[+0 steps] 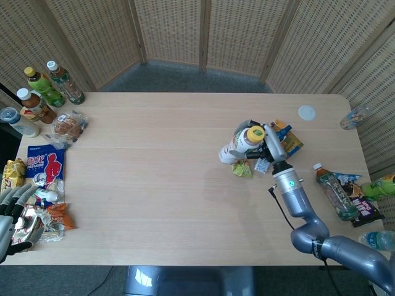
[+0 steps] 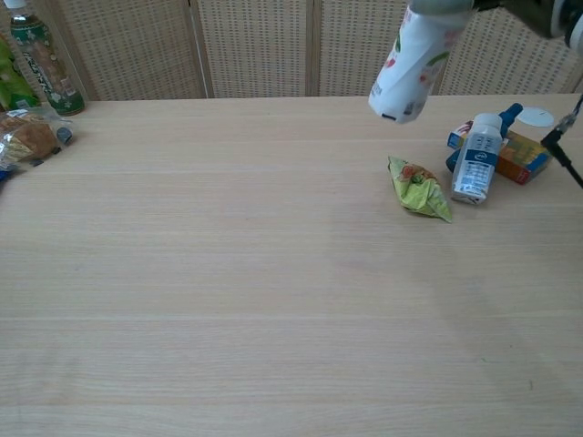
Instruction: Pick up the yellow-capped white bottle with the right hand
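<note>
Yellow-capped white bottle (image 1: 242,141): clear of the table, tilted with its cap toward the right edge and its base toward the left; in the chest view its base hangs well above the wood.

Right hand (image 1: 266,143): fingers wrapped around the upper body of the bottle just below the cap; the grip itself is cut off at the top of the chest view.

Left hand (image 1: 11,206): at the front-left corner of the table, fingers spread and holding nothing, just beside the snack packets.

Task state: judged from the gap beneath the base, the lift appears accomplished.

Risk 1: the bottle hangs at a slant from a hold near its top, so it may swing or slide through the fingers if the grip loosens.

Risk 2: a drop would land among the green wrapper (image 2: 419,187), the small white bottle (image 2: 475,159) and the orange-blue carton (image 2: 517,155) lying directly below, near the right end, and could scatter them.

Surface: pale wooden table (image 1: 154,185) with rounded corners; drink bottles and snack bags along the left edge, further bottles and a packet at the right edge, a small white disc (image 1: 307,113) near the far-right corner.

Room: woven cane screen panels (image 1: 234,34) behind the far edge; grey floor beyond.
</note>
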